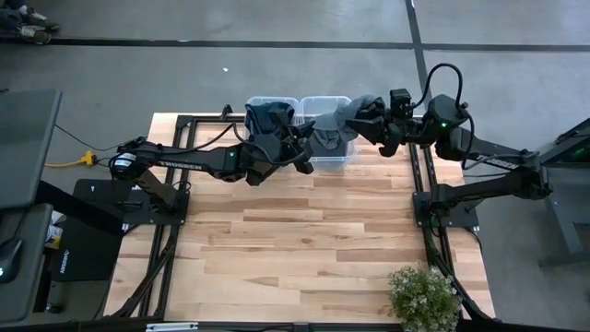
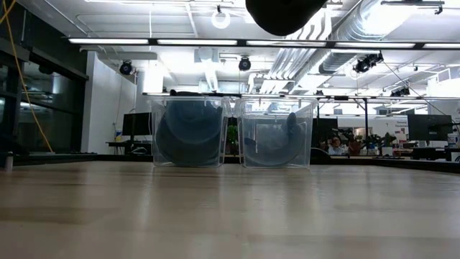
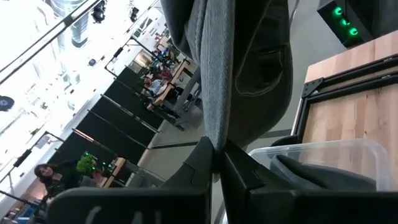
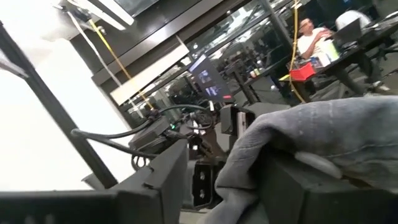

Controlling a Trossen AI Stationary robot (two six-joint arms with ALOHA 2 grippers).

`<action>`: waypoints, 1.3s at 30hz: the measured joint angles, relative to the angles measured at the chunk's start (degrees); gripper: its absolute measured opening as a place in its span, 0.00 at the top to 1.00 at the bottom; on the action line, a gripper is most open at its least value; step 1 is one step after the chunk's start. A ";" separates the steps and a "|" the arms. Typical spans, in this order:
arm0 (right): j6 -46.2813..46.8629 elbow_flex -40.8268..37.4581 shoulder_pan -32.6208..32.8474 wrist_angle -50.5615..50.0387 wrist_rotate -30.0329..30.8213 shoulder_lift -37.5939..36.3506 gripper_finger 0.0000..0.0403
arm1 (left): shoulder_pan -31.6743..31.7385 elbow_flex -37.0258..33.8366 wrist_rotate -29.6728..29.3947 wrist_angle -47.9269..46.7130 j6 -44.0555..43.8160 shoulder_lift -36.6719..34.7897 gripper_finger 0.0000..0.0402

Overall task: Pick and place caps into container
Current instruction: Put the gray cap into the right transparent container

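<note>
Two clear bins stand at the table's far edge. The left bin point(image 1: 272, 111) point(image 2: 190, 133) holds dark blue caps. The right bin point(image 1: 324, 138) point(image 2: 277, 133) has a grey-blue cap point(image 2: 277, 140) lying in it. Another grey cap point(image 1: 358, 109) point(image 3: 242, 68) point(image 4: 317, 134) hangs in the air over the right bin, between both grippers. My left gripper point(image 1: 309, 146) point(image 3: 216, 163) is shut on its left end. My right gripper point(image 1: 373, 120) point(image 4: 239, 186) is opening on its right end. My left gripper pinches a thin edge of the grey cap's cloth point(image 3: 214, 140) between its two fingers, coming from the table's left. The cap stretches away from the fingers, clear of the table, above the right bin. My right gripper has a bunched fold of the same cap point(image 4: 249, 165) between its two fingers point(image 4: 292, 186), coming from the table's right. One layer or several, I cannot tell. The cap is lifted clear.
The wooden table top point(image 1: 295, 240) lies bare in front of the bins. A potted plant point(image 1: 424, 295) stands at the near right corner. A black metal frame point(image 1: 429, 194) runs along the table's sides. People sit at desks point(image 2: 334, 146) in the room beyond.
</note>
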 joint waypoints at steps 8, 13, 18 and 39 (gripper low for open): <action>2.75 0.00 -0.02 -0.65 -7.95 -0.08 0.52 | 0.00 0.00 -2.37 0.07 -1.35 0.00 0.99; 2.60 0.00 -0.54 -2.27 -9.98 -0.78 0.52 | 0.00 0.01 -3.21 0.13 -1.37 0.00 0.99; 2.83 0.00 -2.58 -2.28 -11.73 -2.68 0.52 | 0.02 -0.01 -3.57 0.15 -2.54 0.00 0.99; 2.66 0.00 -8.31 -4.73 -35.82 -13.41 0.52 | 3.87 -0.01 -4.63 0.13 -19.85 0.04 0.99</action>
